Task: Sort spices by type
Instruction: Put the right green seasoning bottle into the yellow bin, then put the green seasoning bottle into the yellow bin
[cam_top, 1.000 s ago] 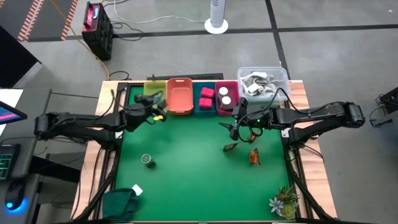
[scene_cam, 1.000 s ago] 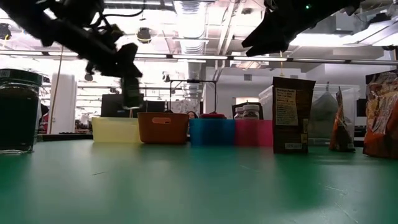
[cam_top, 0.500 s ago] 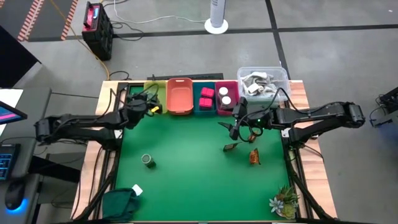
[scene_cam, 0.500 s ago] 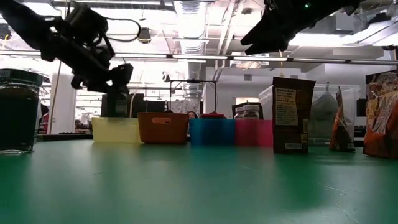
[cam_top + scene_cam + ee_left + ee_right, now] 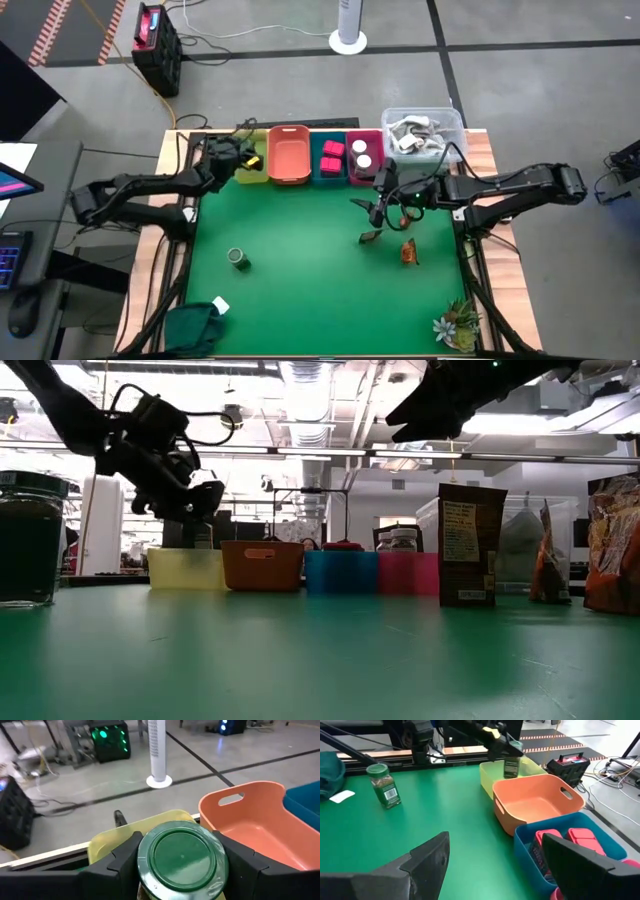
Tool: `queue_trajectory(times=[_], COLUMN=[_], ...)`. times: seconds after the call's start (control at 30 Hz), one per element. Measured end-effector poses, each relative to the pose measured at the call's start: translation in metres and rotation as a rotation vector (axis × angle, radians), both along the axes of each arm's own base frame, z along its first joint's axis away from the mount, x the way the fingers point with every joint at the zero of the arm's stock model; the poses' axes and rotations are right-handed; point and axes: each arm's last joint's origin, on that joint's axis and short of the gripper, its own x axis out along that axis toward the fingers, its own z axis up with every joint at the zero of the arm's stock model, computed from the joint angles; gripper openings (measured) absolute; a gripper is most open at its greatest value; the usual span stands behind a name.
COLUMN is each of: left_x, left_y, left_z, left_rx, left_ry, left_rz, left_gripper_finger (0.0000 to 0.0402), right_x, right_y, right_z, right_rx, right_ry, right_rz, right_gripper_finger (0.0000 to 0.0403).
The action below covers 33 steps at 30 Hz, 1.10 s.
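Note:
My left gripper [image 5: 238,160] is shut on a dark green jar with a green lid [image 5: 182,857], above the yellow bin [image 5: 252,172] at the table's far edge. The right wrist view shows that jar [image 5: 512,766] upright over the yellow bin [image 5: 492,777]. A second green jar [image 5: 238,258] stands on its base on the green mat. My right gripper [image 5: 383,206] hangs open above the mat. Near it, a brown pouch [image 5: 371,237] and an orange pouch [image 5: 408,251] rest on the mat. Pink-red packets [image 5: 332,155] sit in the blue bin. White-capped jars [image 5: 362,154] sit in the pink bin. My left gripper pinches the green jar between its two fingers [image 5: 125,857], one on each side of the body just under the lid's rim [image 5: 145,870]. The fingers reach in from the table's left side. The jar is upright and lifted clear over the yellow bin.
The orange bin [image 5: 288,155] sits between the yellow and blue bins. A clear tub [image 5: 422,130] stands at the far right corner. A spiky plant [image 5: 458,322] is at the near right, and a dark green cloth [image 5: 195,325] with a white card [image 5: 220,305] at the near left.
My left gripper has carried the green jar toward the table's far edge and down, from just in front of the yellow bin to above it, keeping it upright. My right arm has stayed still.

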Motion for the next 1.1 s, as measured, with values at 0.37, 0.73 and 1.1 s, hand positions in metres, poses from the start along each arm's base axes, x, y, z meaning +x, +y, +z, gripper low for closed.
queue_trajectory(times=[0.37, 0.73, 1.1], left_x=[0.007, 0.013, 0.004], left_y=[0.039, 0.049, 0.023], left_z=[-0.012, -0.028, 0.022], left_rx=[-0.077, -0.119, -0.011], left_ry=[0.042, 0.084, 0.026], left_rz=[0.022, 0.027, -0.053], left_gripper_finger=[0.0201, 0.0251, 0.0292], right_x=[0.000, 0.000, -0.001], right_y=[0.005, 0.004, 0.003], right_z=[0.000, -0.001, -0.002], right_rx=[0.002, -0.002, -0.005], right_ry=[-0.001, 0.011, 0.018], right_rz=[0.017, 0.017, 0.011], right_gripper_finger=[0.0340, 0.0340, 0.0340])
